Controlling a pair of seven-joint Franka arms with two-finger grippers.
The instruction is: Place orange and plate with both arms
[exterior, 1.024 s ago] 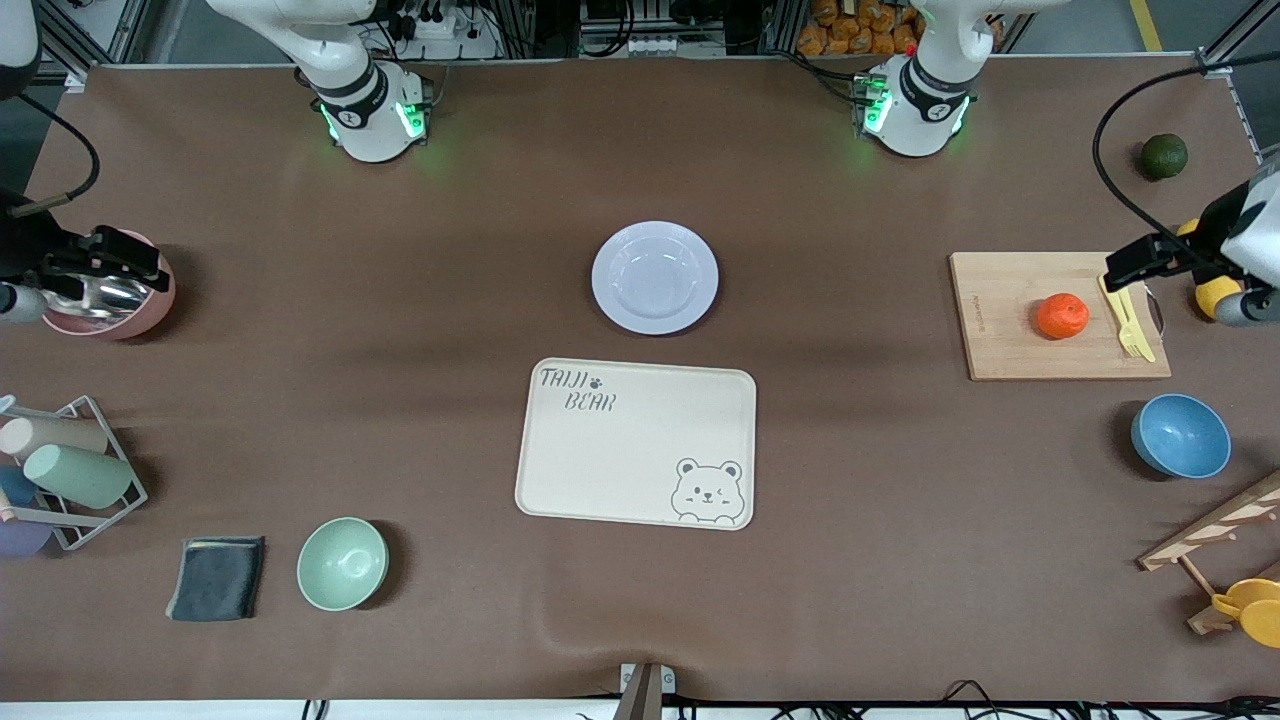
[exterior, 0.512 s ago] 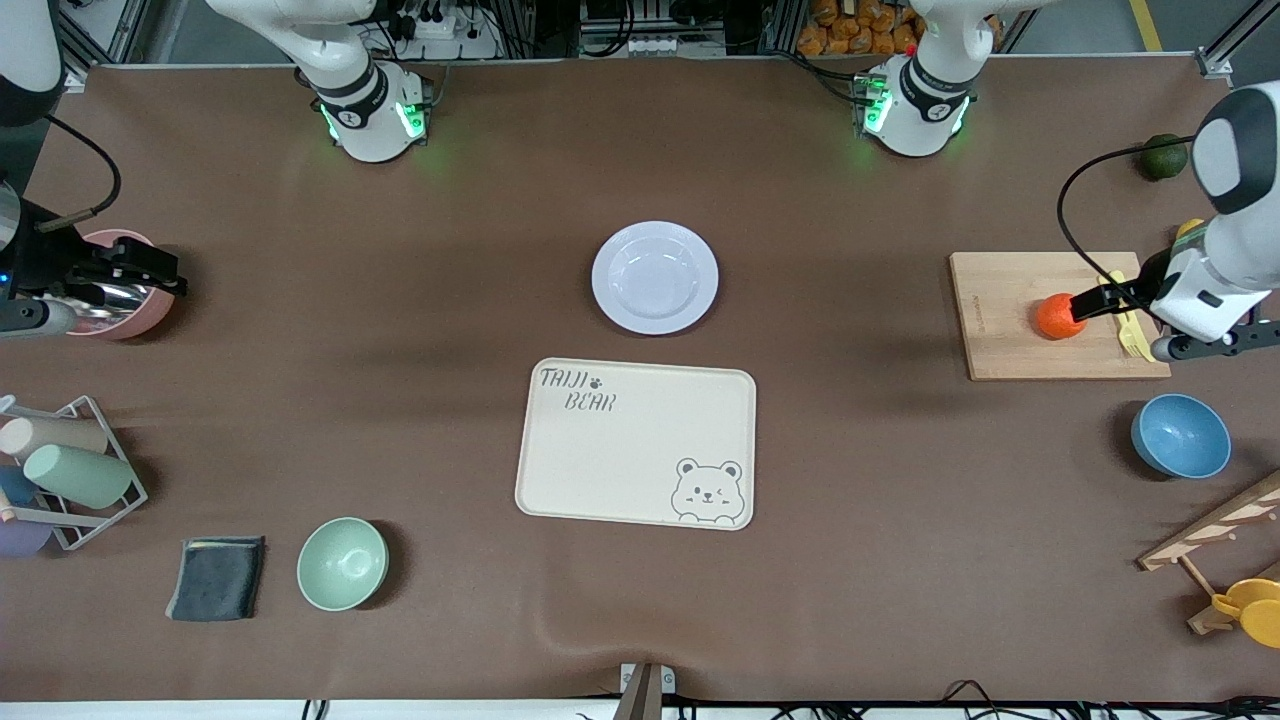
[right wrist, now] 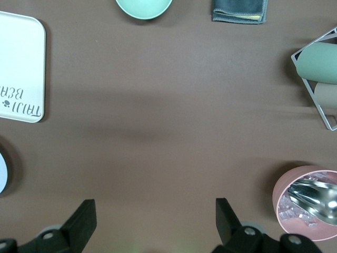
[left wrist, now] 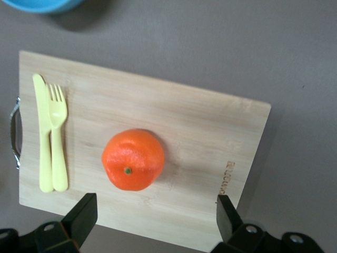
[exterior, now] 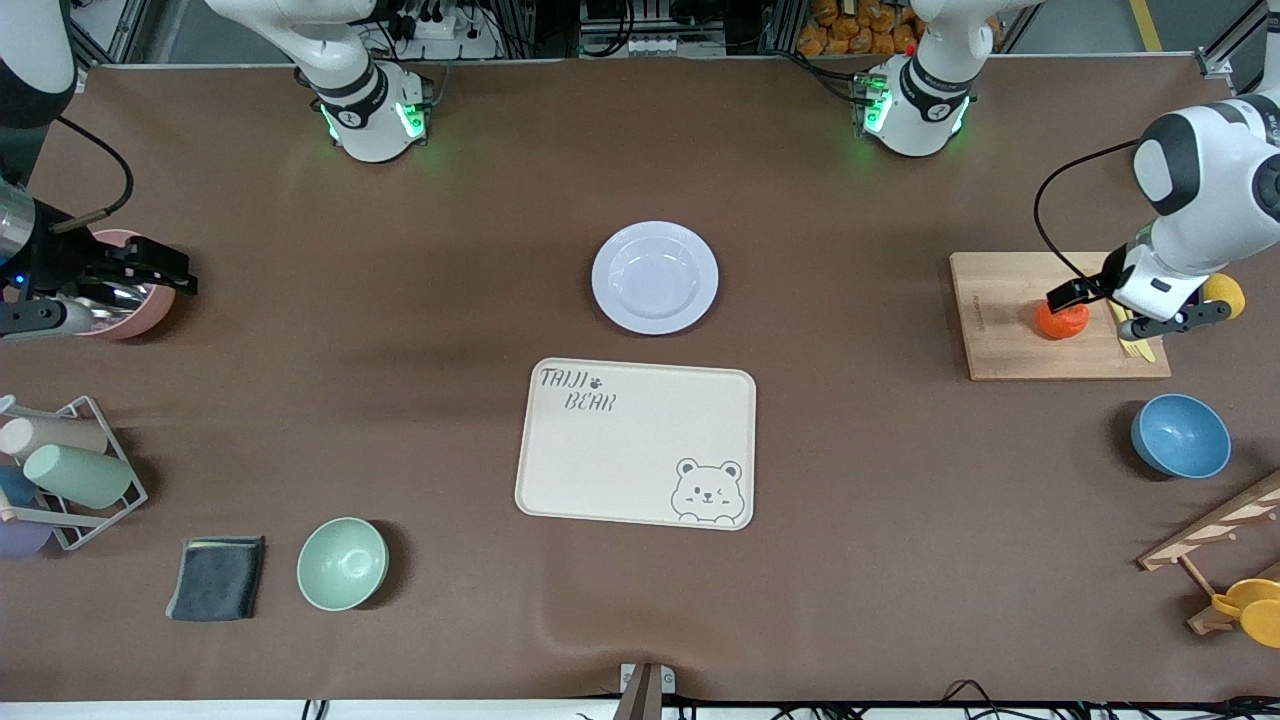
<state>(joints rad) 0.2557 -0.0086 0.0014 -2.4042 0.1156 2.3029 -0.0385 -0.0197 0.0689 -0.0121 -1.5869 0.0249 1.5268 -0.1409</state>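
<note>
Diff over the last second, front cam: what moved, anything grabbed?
The left gripper swung in from the table's edge to over the orange on the cutting board, fingers open and nothing held. The right gripper edged slightly toward the middle, above the pink bowl, also open. The orange, the plate and the bear tray stayed put.

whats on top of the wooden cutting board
On the pale wooden cutting board lie the small bright orange fruit and a yellow plastic knife and fork, side by side. Nothing there is covered in the left wrist view.
</note>
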